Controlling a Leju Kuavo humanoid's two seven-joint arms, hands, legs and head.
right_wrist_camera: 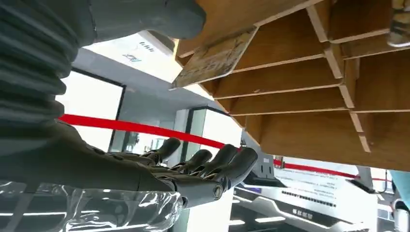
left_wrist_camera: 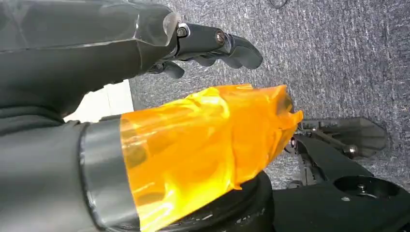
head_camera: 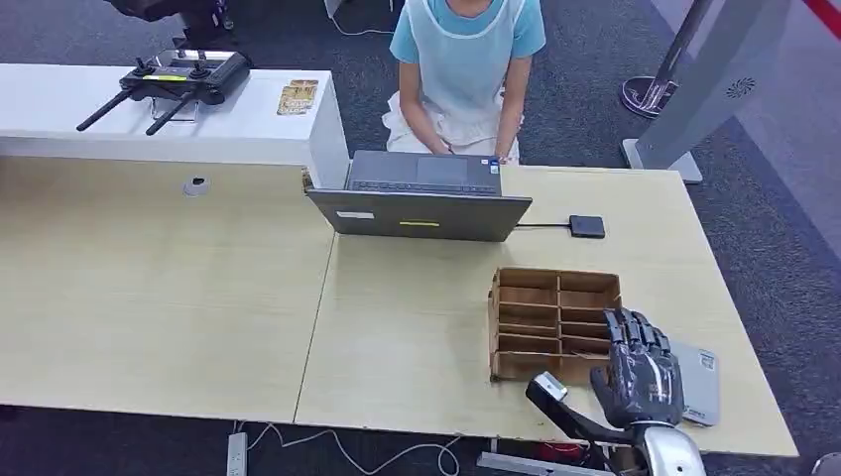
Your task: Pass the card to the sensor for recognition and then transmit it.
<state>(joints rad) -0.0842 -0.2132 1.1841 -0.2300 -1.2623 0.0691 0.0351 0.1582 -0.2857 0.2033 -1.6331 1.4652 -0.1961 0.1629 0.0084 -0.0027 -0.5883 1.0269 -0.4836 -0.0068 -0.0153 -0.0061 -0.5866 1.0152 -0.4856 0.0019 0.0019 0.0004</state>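
- A controller (head_camera: pixel 164 84) with two long aerials is lying on the white counter (head_camera: pixel 248 124) at the far left, well apart from the right hand, with a small printed card (head_camera: pixel 297 96) resting near the counter's right end.
- The left hand (left_wrist_camera: pixel 212 46) is hanging over grey carpet (left_wrist_camera: pixel 338 58) in its wrist view, fingers loosely curled and holding nothing, with orange film (left_wrist_camera: pixel 203 145) wrapping the part just behind it.
- A small round fitting (head_camera: pixel 195 185) is sitting in the left half of the pale wooden table (head_camera: pixel 159 297).
- A laptop (head_camera: pixel 421 196) is standing open at the table's far edge, its back turned toward the robot, and a person in a light blue top (head_camera: pixel 466 59) is sitting behind it.
- A small black box (head_camera: pixel 586 226) is lying beyond the right hand, joined to the laptop by a thin cable.
- A wooden tray (head_camera: pixel 553 322) of slots is sitting just in front of the right hand, touching the fingertips in the head view.
- The right hand (head_camera: pixel 637 369) is reaching over the tray's near right corner, fingers stretched out and slightly apart, gripping nothing.
- In the right wrist view a card (right_wrist_camera: pixel 217 58) is leaning in a slot of the tray, near the thumb (right_wrist_camera: pixel 140 19); whether the thumb is touching it I cannot tell.
- A flat grey device (head_camera: pixel 699 382) is lying just to the right of the right hand.
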